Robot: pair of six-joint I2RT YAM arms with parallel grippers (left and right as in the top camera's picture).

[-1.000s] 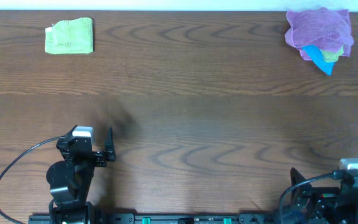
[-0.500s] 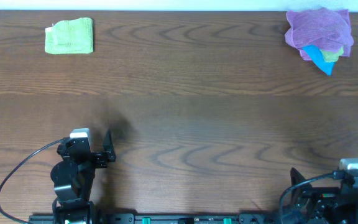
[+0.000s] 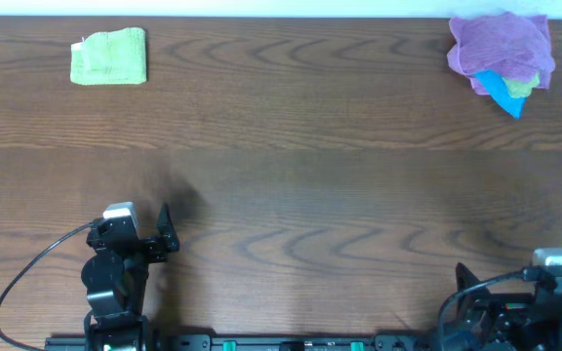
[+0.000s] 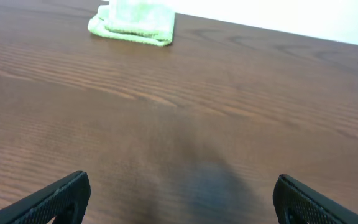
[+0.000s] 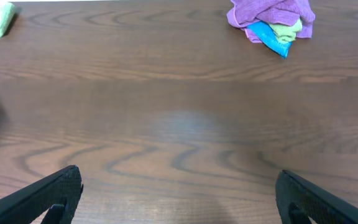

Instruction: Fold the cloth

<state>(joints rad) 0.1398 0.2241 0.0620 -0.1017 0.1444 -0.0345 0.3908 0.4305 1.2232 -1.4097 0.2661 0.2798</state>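
lying folded, one cloth (image 3: 109,57), perhaps three piled cloths (image 3: 501,54)

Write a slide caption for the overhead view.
Folded lime-green cloth top left, purple cloth heaped top right, left arm and right arm at the near table edge.

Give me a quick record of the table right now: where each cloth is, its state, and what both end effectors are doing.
green cloth: far left of the table, folded small, untouched
purple cloth: far right, crumpled on a blue cloth
left end effector: open, empty, near edge
right end effector: open, empty, near edge
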